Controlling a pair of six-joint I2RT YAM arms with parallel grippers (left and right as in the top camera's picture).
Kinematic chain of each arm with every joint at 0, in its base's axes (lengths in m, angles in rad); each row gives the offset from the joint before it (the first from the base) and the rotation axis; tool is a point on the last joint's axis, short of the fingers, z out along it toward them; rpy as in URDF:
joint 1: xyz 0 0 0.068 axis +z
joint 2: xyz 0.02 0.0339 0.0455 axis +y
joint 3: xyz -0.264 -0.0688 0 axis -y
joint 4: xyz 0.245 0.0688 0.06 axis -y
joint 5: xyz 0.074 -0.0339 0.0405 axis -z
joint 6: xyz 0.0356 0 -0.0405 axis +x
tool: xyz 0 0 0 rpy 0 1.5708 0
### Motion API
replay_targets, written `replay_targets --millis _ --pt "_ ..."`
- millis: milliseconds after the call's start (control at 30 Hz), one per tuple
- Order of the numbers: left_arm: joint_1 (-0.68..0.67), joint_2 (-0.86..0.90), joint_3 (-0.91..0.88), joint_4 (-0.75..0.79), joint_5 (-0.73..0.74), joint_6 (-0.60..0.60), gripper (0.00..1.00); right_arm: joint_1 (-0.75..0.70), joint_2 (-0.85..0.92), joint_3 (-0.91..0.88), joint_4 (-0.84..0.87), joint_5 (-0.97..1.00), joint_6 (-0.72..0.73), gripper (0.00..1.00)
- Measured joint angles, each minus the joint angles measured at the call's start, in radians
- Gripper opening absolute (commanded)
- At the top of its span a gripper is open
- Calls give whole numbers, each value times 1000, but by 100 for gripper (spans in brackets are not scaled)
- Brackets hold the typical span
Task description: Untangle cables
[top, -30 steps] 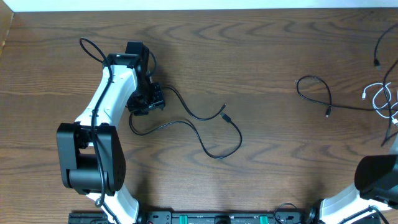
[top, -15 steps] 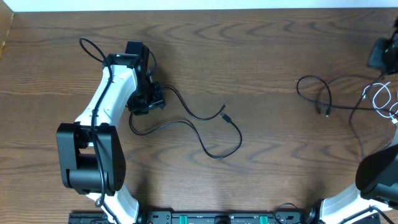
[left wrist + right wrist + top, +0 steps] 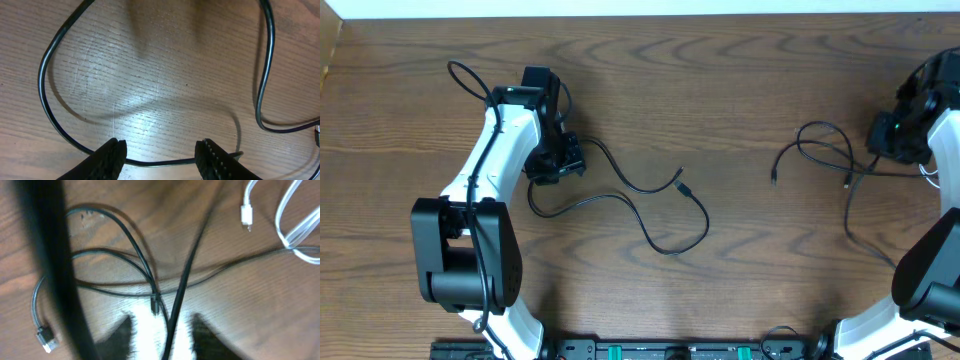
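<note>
A thin black cable lies in loose curves at centre left, both its plugs close together. My left gripper stands at its left end. In the left wrist view the gripper is open, and a strand of the cable runs across the gap, unclamped. A second black cable loops at the right. My right gripper hovers there. It is open in its wrist view, with a black strand passing between the blurred jaws. The white cable lies at the upper right, its plug free.
A thick black arm wire crosses the left of the right wrist view and hides part of the table. Two small black plugs lie near the right jaws. The left arm's own wire loops at the back left.
The right arm has come in from the right edge to the black loops. Another black strand has shifted left across those loops, and one plug end now lies farther left. The left arm has not moved.
</note>
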Motion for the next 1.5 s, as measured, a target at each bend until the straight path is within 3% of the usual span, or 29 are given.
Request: replay_targets --millis 133,533,700,800,933,1200,1500 --pt "0 0 0 -1 0 0 51 5 0 -69 77 10 12 69" --pt "0 0 -1 3 0 0 51 16 0 -303 281 56 148 72" --pt "0 0 -2 3 0 0 50 30 0 -419 477 83 210 54" --pt "0 0 -2 3 0 0 51 31 -8 -468 589 85 239 35" --pt "0 0 -2 3 0 0 51 30 -12 -496 650 109 267 1" --pt "0 0 -2 3 0 0 50 30 -12 -494 748 74 244 1" --pt "-13 0 -2 8 0 0 50 29 -97 -328 680 180 163 1"
